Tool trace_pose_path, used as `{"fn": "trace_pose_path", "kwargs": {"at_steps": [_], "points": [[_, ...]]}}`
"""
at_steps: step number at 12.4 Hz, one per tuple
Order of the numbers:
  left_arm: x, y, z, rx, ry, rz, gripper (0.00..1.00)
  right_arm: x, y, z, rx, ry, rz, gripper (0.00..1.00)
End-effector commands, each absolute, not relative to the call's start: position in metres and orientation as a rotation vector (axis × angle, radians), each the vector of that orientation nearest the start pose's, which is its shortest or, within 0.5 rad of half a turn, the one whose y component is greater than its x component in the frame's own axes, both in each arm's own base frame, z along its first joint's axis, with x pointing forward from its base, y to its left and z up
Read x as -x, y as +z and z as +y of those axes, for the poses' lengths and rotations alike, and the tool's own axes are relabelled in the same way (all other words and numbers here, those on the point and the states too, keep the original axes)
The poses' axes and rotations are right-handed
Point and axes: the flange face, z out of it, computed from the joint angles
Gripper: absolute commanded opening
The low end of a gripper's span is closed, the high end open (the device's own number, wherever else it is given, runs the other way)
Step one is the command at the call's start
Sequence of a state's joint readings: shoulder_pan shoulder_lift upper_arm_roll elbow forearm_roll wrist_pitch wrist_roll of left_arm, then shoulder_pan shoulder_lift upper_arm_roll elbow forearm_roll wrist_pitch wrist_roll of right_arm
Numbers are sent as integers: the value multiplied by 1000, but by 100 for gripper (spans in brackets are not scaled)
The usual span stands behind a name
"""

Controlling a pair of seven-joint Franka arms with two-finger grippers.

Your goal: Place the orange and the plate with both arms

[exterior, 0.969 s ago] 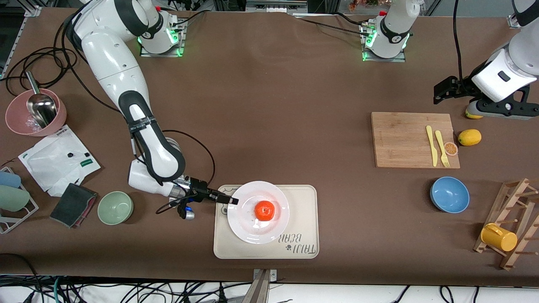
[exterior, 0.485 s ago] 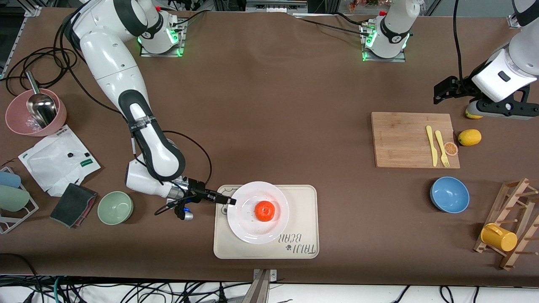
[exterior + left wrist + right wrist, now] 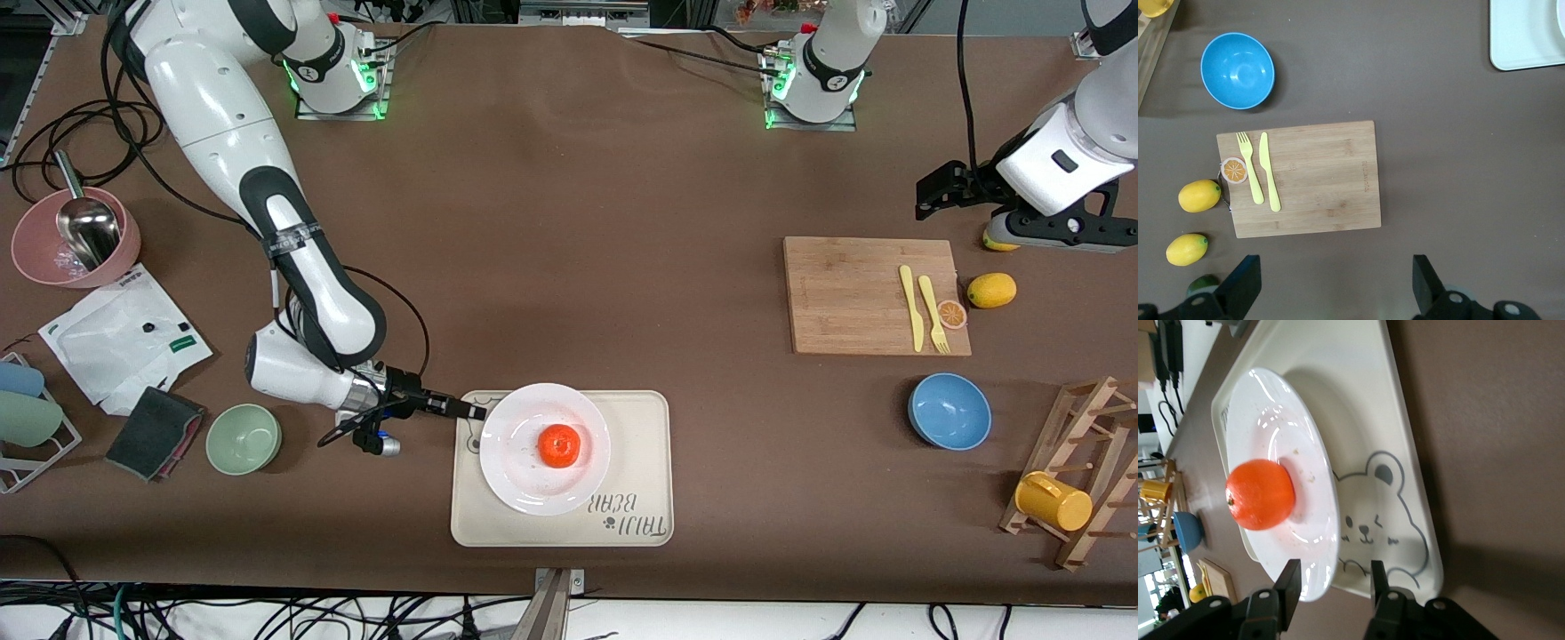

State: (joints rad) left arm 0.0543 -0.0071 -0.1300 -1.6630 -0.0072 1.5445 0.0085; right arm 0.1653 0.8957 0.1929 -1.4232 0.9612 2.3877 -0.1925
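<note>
Orange (image 3: 559, 445) sits at the middle of the white plate (image 3: 511, 476), which rests on a beige bear-print tray (image 3: 640, 462). The right gripper (image 3: 476, 414), fingers parted and holding nothing, is at the plate's rim toward the right arm's end. The left gripper (image 3: 930, 192), spread wide and empty, waits above the table by a wooden cutting board (image 3: 845, 293).

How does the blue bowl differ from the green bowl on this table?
The blue bowl is bright blue and looks wider; the green bowl is pale green and smaller. The blue bowl sits toward the left arm's end of the table, near the cutting board; the green bowl sits toward the right arm's end, beside a dark sponge. Both stand upright on the table and look empty.
</note>
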Motion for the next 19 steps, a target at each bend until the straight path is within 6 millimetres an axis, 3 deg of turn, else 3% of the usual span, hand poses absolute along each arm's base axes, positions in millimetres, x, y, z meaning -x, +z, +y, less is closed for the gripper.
{"fn": "trace_pose_path", "kwargs": {"at_steps": [1,2,4,10,14,19], "points": [[-546,590,-40,3149,187,130,100,-665,201,221,2414,56,226,53],[-546,590,-41,3150,187,130,100,-658,212,214,2440,54,200,65],[-546,590,-40,3149,185,128,100,-648,240,188,2491,66,160,100],[-546,590,-40,3149,187,130,100,-627,316,121,2781,132,-153,100],[-546,590,-40,3149,187,130,100,-599,407,89,2974,154,-283,100],[-546,590,-40,3149,187,130,100,-570,522,81,3095,291,-281,100]]}}
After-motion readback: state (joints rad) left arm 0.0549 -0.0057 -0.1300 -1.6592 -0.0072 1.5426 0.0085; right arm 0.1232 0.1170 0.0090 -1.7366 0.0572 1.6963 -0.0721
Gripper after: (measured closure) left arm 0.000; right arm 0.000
